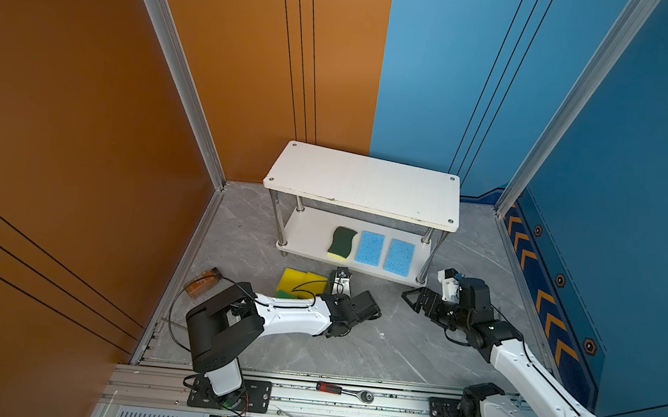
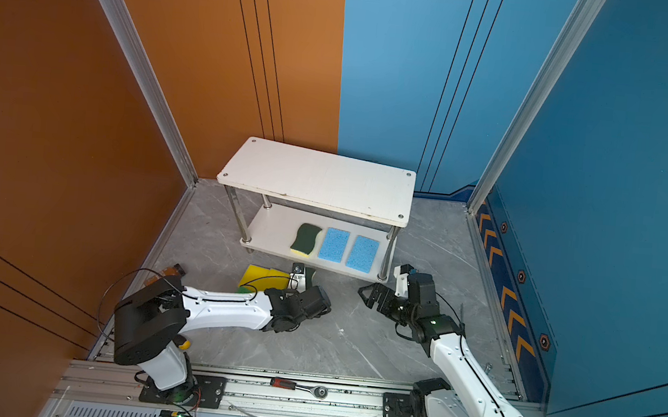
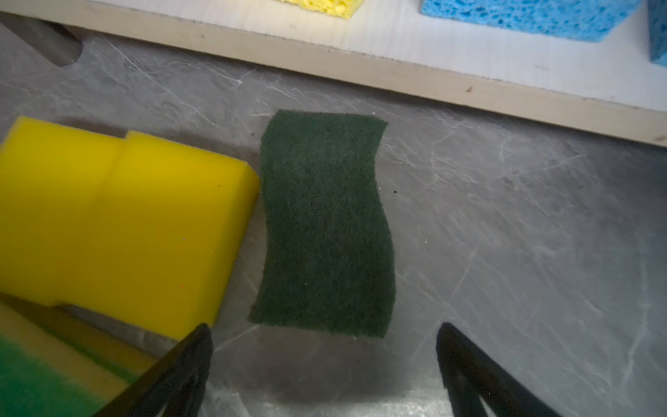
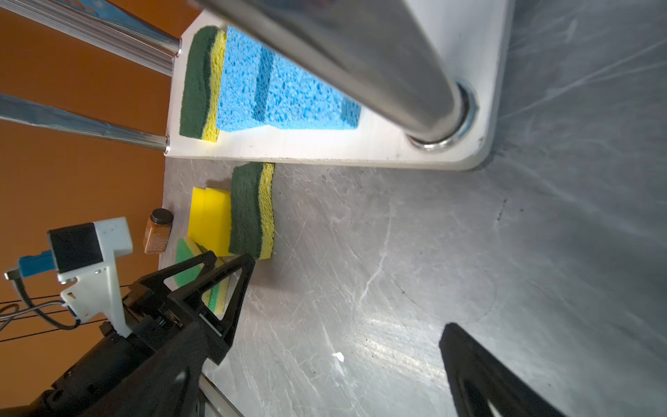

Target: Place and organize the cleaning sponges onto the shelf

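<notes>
The shelf [image 1: 363,185] stands at the back. Its lower board [image 1: 305,232] holds a dark-green wavy sponge [image 1: 341,241] and two blue sponges [image 1: 369,247] [image 1: 399,257]. On the floor in front lie two yellow blocks [image 1: 302,282], light-green-topped sponges [image 4: 186,260] and another dark-green wavy sponge [image 3: 325,224]. My left gripper [image 3: 325,326] is open, with its fingertips just short of that floor sponge's near end and nothing between them. My right gripper [image 1: 409,298] is open and empty above bare floor near the shelf's right front post [image 4: 361,57].
A small brown bottle [image 1: 202,283] lies by the left wall, beside the sponges. A red-handled ratchet tool [image 1: 344,391] rests on the front rail. Orange and blue walls close the cell on three sides. The shelf's top board is bare.
</notes>
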Robot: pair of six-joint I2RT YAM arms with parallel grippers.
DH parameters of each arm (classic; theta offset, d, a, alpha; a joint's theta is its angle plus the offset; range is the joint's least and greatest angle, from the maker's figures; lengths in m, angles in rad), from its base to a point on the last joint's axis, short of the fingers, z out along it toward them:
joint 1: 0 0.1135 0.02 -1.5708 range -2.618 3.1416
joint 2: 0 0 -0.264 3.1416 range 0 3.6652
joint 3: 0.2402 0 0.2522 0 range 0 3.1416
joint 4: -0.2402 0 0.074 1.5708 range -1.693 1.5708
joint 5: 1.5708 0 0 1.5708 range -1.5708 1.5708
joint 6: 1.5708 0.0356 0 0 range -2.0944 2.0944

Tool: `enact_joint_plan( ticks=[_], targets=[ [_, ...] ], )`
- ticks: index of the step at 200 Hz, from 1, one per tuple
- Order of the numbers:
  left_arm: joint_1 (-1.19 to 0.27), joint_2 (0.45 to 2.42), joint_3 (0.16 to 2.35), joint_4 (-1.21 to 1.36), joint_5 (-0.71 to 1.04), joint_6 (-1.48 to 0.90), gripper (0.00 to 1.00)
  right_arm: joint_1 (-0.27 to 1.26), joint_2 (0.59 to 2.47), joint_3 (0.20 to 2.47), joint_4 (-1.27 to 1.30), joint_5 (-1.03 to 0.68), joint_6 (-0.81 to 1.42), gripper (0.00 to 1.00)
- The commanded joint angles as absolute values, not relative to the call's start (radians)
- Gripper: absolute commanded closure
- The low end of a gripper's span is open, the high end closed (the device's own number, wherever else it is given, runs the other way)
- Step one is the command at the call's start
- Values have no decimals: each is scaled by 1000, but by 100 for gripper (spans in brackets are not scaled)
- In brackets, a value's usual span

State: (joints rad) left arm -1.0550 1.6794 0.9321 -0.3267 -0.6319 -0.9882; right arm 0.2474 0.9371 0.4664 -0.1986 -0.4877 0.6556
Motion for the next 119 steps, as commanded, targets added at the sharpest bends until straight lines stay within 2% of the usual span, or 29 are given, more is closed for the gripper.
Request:
enact_joint_plan(
  ticks=[1, 119],
  targets=[
    [-1060, 1690, 954, -369, -676, -1004, 2, 242, 900, 462, -204, -483, 664, 0],
    [-1027, 1762, 959, -294, -617, -971, 2, 249, 894, 462, -227, -443, 657, 0]
  ],
)
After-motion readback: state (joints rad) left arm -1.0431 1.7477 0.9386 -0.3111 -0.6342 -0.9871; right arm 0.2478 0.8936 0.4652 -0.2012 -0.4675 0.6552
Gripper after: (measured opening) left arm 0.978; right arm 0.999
